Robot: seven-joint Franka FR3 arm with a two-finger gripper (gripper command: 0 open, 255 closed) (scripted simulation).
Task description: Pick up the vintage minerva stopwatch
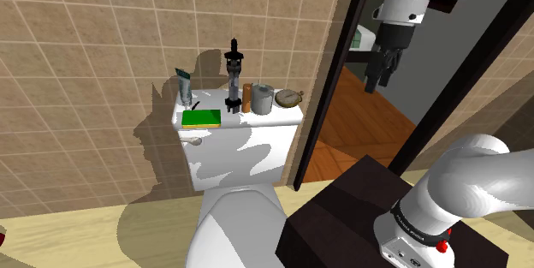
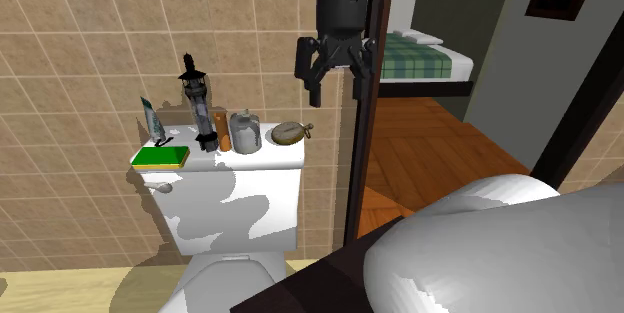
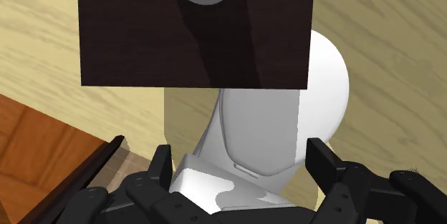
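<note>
The stopwatch (image 1: 289, 98) (image 2: 288, 133) is a round, brass-coloured disc lying flat at the end of the white toilet tank lid (image 1: 287, 117) (image 2: 285, 157) nearest the door frame. My black gripper (image 1: 381, 69) (image 2: 335, 71) (image 3: 240, 165) hangs open and empty in the air, well above the stopwatch and off to the doorway side of it. In the wrist view the two fingers stand wide apart over the white toilet (image 3: 326, 79) and the dark stand (image 3: 143, 36).
Along the lid stand a grey mug (image 1: 261, 99) (image 2: 244, 129), a brown bottle (image 1: 246, 98), a tall black device (image 1: 233, 78) (image 2: 197, 101), a tube (image 1: 183, 86) and a green block (image 1: 201, 118) (image 2: 161, 155). A dark door frame (image 1: 325, 95) (image 2: 360, 161) rises beside the tank.
</note>
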